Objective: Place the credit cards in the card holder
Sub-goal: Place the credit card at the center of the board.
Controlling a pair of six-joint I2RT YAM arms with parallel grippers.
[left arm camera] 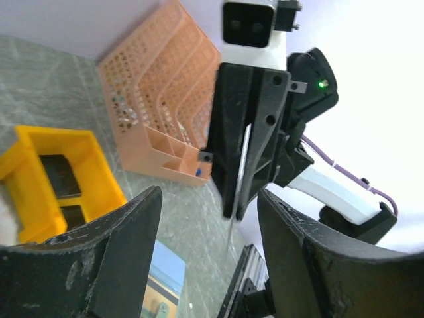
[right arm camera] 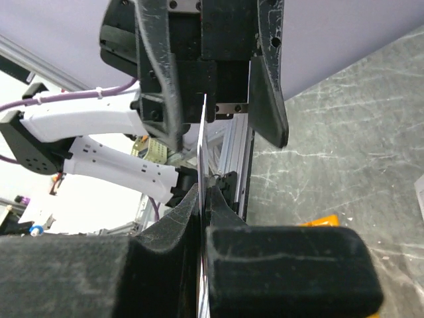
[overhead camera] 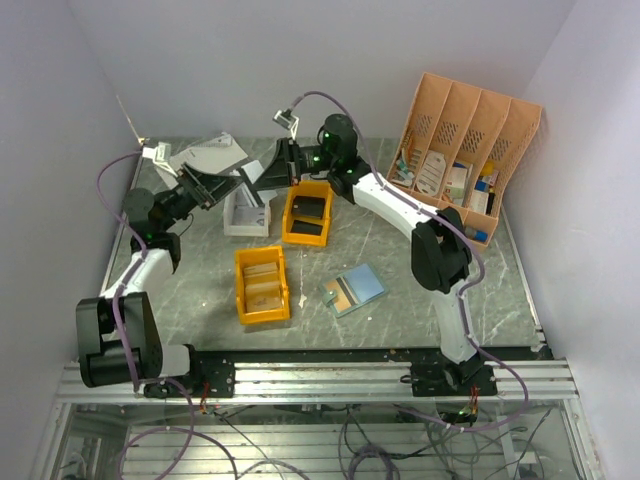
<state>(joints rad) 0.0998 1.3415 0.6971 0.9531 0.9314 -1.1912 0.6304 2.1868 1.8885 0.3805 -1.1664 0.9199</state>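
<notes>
One credit card hangs edge-on in the air over the far part of the desk, pinched in the right claw. The left claw gapes wide either side of it. The card holder lies open near the desk's front edge, beside a yellow bin.

**Robot lab bench cell**

You're in a lab rig, not a home. Plain pale wall panels box in a marble-patterned tabletop. The left arm and right arm are bolted to an aluminium extrusion rail. Purple cabling runs exposed. Yellow parts bins sit on the bench.
</notes>
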